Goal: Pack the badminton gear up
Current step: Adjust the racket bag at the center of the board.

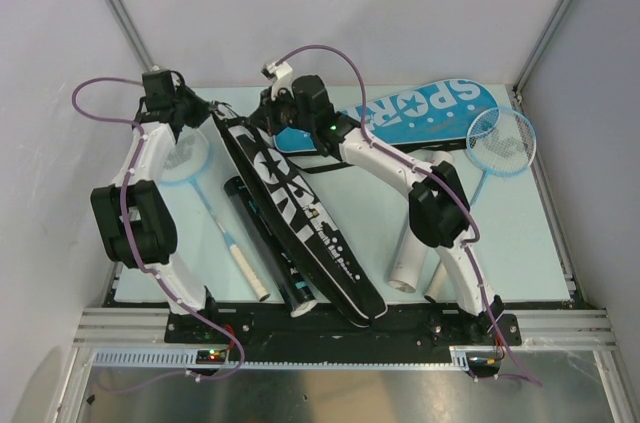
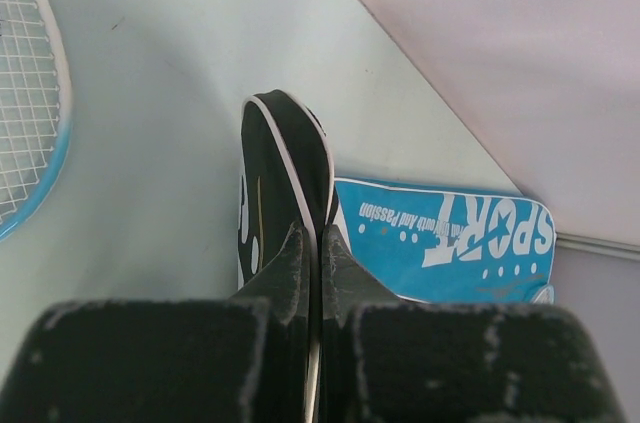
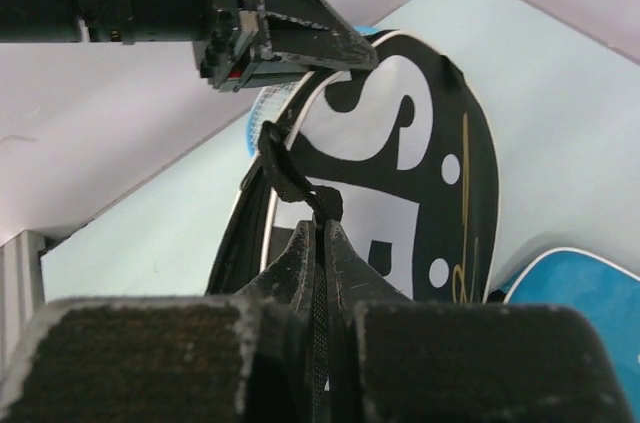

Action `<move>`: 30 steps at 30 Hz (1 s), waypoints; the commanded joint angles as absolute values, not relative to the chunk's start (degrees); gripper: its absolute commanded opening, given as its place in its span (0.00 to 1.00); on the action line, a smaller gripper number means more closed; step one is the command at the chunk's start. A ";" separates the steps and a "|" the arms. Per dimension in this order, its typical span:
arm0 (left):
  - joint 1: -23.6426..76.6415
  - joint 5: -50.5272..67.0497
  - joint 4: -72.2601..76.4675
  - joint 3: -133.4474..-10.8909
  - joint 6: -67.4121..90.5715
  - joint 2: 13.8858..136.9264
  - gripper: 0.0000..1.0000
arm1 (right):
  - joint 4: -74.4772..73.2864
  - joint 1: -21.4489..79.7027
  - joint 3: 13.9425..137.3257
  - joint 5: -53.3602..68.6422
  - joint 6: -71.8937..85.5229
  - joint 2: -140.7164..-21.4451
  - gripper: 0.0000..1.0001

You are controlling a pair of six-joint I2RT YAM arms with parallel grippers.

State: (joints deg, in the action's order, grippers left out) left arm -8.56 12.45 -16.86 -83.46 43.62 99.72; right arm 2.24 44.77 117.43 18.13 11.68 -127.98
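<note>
The counter [image 1: 520,243] carries nearly all the gear loose, so by my reading the packing is at an early stage.

The black "SPORT" cover [image 1: 300,218] lies slantwise across the middle of the overhead view, from upper left to the bottom centre. It is the one piece being worked. Whether anything is inside it cannot be told.

The blue "SPORT" cover [image 1: 430,111] lies flat at the upper right, untouched, its near end just beside the black one.

The white tube [image 1: 415,248] lies at the lower right, partly under the right arm. The black tube [image 1: 270,253] lies along the left side of the black cover. Neither is packed.

One light-blue racket [image 1: 502,139] lies bare at the far right, and a second racket [image 1: 192,161] lies at the left, half under the left arm. Both are outside any cover. No shuttlecock shows.

The left fingers [image 2: 290,263] are closed on the piped rim at the top end of the black cover. The right fingers [image 3: 350,263] are pinched on the cover's carrying strap at that same end, close to the left ones. This looks like opening the cover. Left to do: both rackets, the tubes, and closing up.
</note>
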 commanded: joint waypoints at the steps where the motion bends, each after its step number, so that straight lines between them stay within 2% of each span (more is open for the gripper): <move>1: -8.73 15.11 -15.97 -82.89 45.30 96.52 0.00 | 2.55 44.05 121.45 13.57 9.53 -131.45 0.03; 2: -8.80 15.73 -15.94 -82.84 46.21 96.64 0.00 | 1.80 44.04 122.03 13.03 9.51 -132.08 0.06; 7: -8.70 16.94 -15.92 -82.38 51.56 96.85 0.00 | -3.35 44.50 122.86 8.08 9.29 -131.61 0.37; 10: -8.71 17.09 -15.99 -82.34 54.00 96.80 0.00 | -2.17 45.78 118.60 3.14 7.32 -128.16 0.52; 12: -8.68 16.62 -16.02 -82.15 55.40 96.62 0.00 | 0.18 46.80 115.25 1.07 5.06 -125.82 0.57; 17: -8.78 17.36 -16.28 -81.67 58.92 96.34 0.00 | 11.27 49.37 105.19 1.26 -3.94 -121.10 0.65; 22: -9.03 18.55 -17.80 -81.98 61.02 96.26 0.00 | 24.28 50.58 94.10 4.92 -12.94 -117.70 0.65; 30: -9.40 18.22 -22.68 -83.62 63.36 95.69 0.00 | 36.34 51.75 86.17 9.45 -28.86 -114.97 0.68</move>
